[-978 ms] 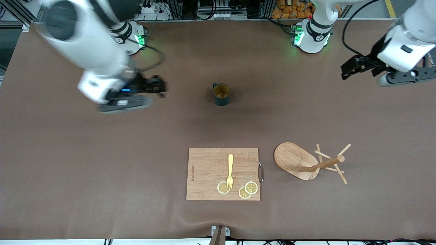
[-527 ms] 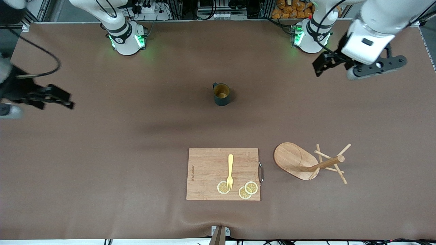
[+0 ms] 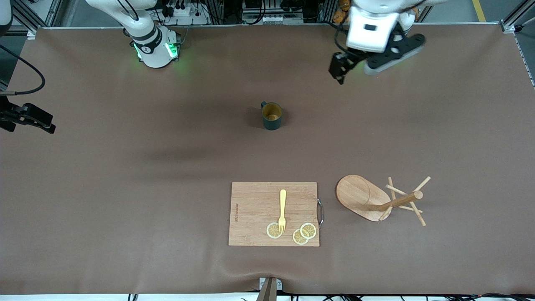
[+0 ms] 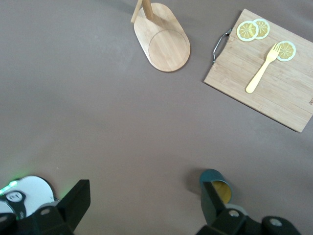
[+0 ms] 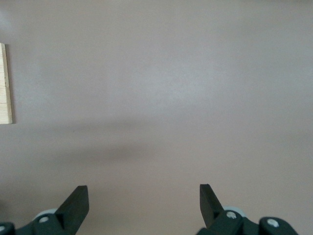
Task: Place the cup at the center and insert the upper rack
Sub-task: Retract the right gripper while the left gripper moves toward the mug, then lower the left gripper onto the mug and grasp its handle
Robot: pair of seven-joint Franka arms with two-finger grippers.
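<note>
**Ana:** Left end effector (image 3: 339,72) hangs in the air over the tabletop (image 3: 125,188) near its own arm's base, jaws spread wide with nothing between them. In the left wrist view both dark fingers (image 4: 73,205) show, with bare brown surface in the gap.

**Ben:** And the right end effector (image 3: 35,121)?

**Ana:** Also wide open and holding nothing, out over the tabletop's edge at the right arm's end. Its wrist view shows mostly bare surface past the fingers (image 5: 76,203).

**Ben:** Where is the cup (image 3: 272,116)?

**Ana:** Upright on the tabletop near the middle, its handle pointing to about 11 o'clock in the front view. From the left end effector it lies at roughly 8 o'clock, well apart.

**Ben:** The upper rack (image 3: 378,200)?

**Ana:** Standing upright, the oval base flat and the post rising from it, at about 4 o'clock from the cup and nearer the front camera. Just beside it sits a cutting board (image 3: 255,213) carrying a yellow fork (image 3: 282,209) and three lemon slices (image 3: 308,230).
</note>
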